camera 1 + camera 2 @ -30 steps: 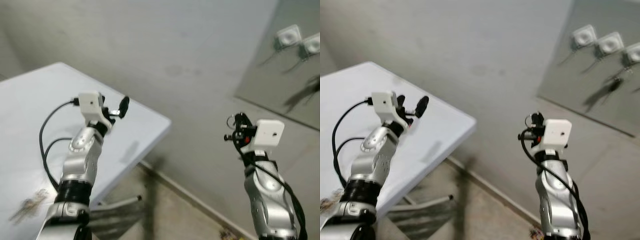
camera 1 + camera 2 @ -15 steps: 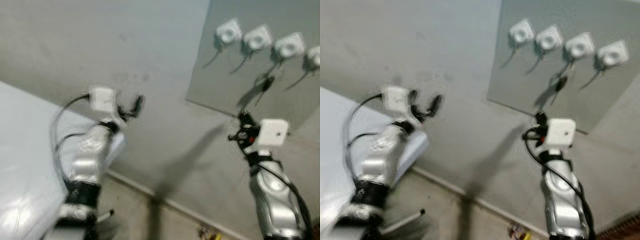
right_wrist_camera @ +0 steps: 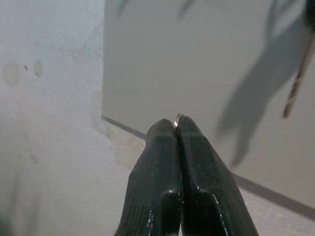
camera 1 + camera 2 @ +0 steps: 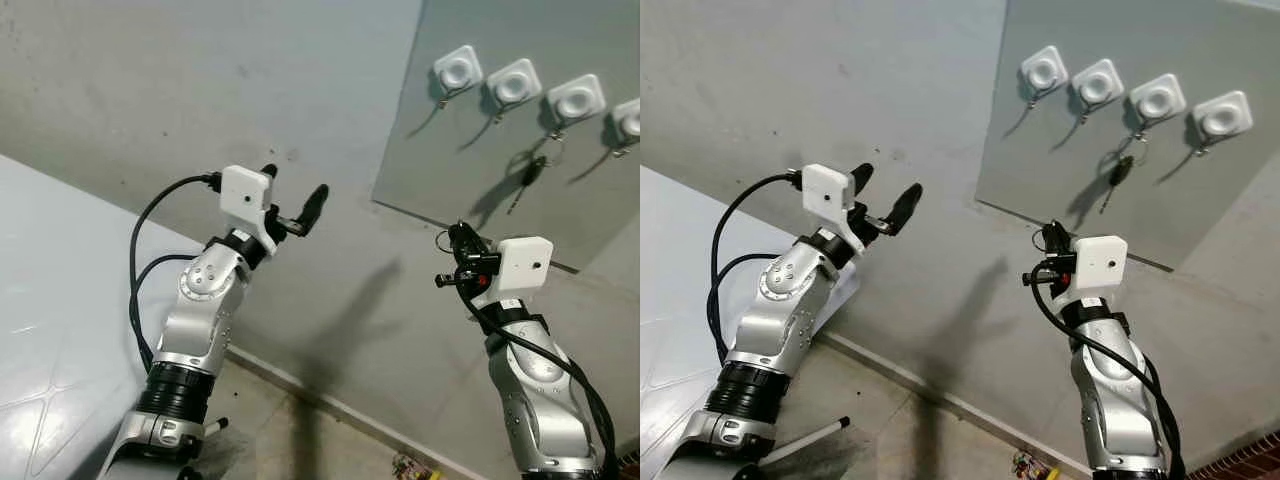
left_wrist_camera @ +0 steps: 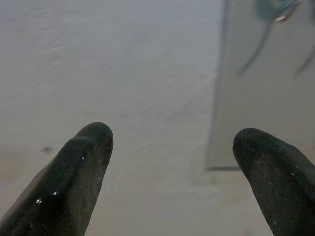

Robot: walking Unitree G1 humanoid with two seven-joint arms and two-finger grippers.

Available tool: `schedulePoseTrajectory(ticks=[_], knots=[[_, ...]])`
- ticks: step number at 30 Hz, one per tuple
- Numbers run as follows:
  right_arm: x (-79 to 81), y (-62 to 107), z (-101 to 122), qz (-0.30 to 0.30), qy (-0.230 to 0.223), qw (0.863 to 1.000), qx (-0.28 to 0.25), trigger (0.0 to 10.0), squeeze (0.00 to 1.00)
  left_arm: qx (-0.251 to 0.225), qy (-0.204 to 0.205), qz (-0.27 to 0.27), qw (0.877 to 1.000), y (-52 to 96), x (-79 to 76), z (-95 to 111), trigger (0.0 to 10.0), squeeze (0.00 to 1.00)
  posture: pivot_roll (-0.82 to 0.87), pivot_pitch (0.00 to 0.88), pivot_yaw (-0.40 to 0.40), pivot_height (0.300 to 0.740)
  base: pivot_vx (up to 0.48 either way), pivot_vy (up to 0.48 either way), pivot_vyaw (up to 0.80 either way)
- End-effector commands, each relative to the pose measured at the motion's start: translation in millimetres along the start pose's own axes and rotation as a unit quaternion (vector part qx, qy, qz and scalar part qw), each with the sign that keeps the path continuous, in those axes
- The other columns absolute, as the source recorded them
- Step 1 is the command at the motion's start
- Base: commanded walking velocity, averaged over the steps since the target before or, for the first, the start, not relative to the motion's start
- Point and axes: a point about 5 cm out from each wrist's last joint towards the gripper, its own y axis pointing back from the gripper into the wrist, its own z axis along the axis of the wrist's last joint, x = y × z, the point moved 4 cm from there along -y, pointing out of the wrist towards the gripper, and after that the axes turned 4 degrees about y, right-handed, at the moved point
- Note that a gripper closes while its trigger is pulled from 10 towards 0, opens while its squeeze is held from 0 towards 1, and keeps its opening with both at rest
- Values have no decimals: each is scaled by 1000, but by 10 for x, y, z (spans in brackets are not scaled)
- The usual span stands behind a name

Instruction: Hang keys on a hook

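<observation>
- Keys: a thin metal ring [image 4: 443, 240] shows at the tip of the right hand [image 4: 461, 243], with a glint of the same metal between the fingertips in the right wrist view. The keys themselves cannot be made out; likely small, light, rigid and slick, apt to swing or slip from a loose pinch. Best held by the ring, leaving its loop free to pass over a hook.
- Right hand: fingers [image 3: 179, 162] pressed together on the ring, raised near the wall below the board.
- Left hand [image 4: 883, 196]: fingers spread, holding nothing, raised toward the wall, well apart from the hooks.
- Hook board [image 4: 1200, 215]: flat grey panel on the wall carrying four white square hooks [image 4: 1043, 70] in a row; a set of keys [image 4: 1118, 173] already hangs from the third. The others look free.
- Bench [image 4: 50, 260]: white top, at the robot's left.
- Room: plain grey wall [image 4: 200, 80], scuffed in spots; bare floor [image 4: 290, 440] below.
</observation>
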Motion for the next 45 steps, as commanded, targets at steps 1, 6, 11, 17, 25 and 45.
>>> schedulePoseTrajectory(ticks=[1, 6, 11, 17, 25, 45], knots=[[45, -51, 149, 19, 4, 999, -26, 10000, 0, -14, -4, -30, 999, -55, -98, 130, 10000, 0, -31, 58, -48, 736, 0, 0, 0], [183, -162, 240, 62, 4, 997, -46, 10000, 0, -22, -10, -67, 997, -77, -209, 198, 10000, 0, -31, 64, -43, 736, 0, 0, 0], [288, -325, 389, 88, -3, 993, -73, 10000, 0, -28, -12, -86, 996, -106, -284, 255, 10000, 0, -32, 71, -41, 736, 0, 0, 0], [348, -488, 577, 106, -5, 989, -104, 10000, 0, -33, -14, -96, 995, -119, -304, 323, 10000, 0, -32, 71, -41, 736, 0, 0, 0], [394, -676, 795, 115, -15, 983, -141, 10000, 0, -39, -17, -99, 994, -117, -301, 381, 10000, 0, -4, 78, -48, 736, 0, 0, 0], [320, -850, 1136, 99, -92, 970, -203, 10000, 0, -44, -9, -97, 994, -121, -318, 403, 10000, 0, 1, 59, -59, 736, 0, 0, 0]])
